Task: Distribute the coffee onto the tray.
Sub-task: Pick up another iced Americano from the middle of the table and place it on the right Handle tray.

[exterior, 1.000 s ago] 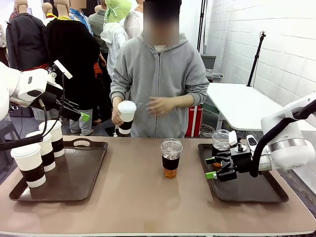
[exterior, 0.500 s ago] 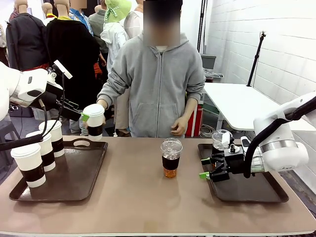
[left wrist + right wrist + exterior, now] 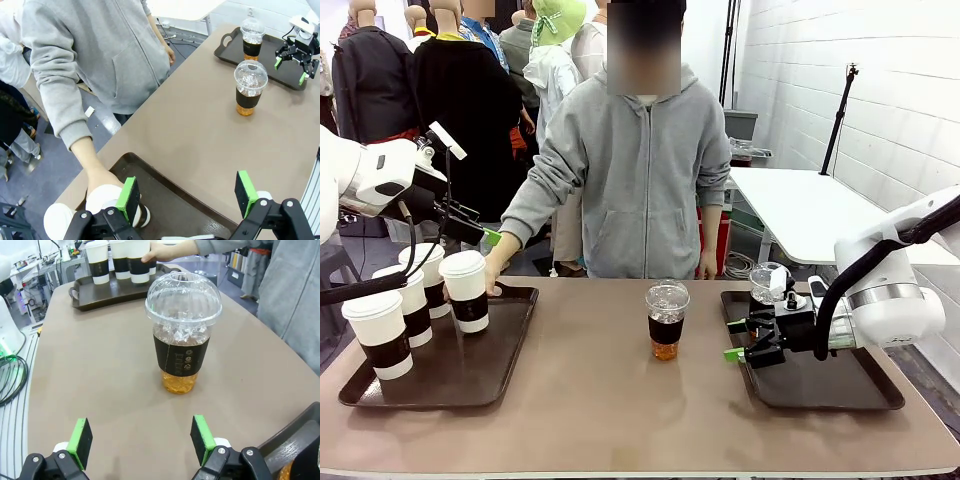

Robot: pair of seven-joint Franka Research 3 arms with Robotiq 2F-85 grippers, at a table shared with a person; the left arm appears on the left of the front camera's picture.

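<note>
Several white lidded cups with brown sleeves stand on the left tray [image 3: 480,372]. A person's hand [image 3: 496,274] holds the rightmost of them [image 3: 466,290], seen in the left wrist view as the cup [image 3: 102,199] under that hand. One iced coffee [image 3: 666,320] stands on the bare table at the middle; another [image 3: 767,285] sits on the right tray [image 3: 830,388]. My left gripper [image 3: 485,235] hangs open above the left tray, its fingers [image 3: 129,200] spread wide. My right gripper [image 3: 744,340] is open just right of the middle iced coffee [image 3: 182,330], level with it.
The person in a grey hoodie stands at the table's far edge, one arm stretched over the left tray [image 3: 165,182]. A white side table [image 3: 810,205] stands behind on the right. Bare tabletop lies between the two trays.
The person carried a white cup from waist height to the left tray and set it down. My right gripper shifted a little left, toward the middle iced coffee.
</note>
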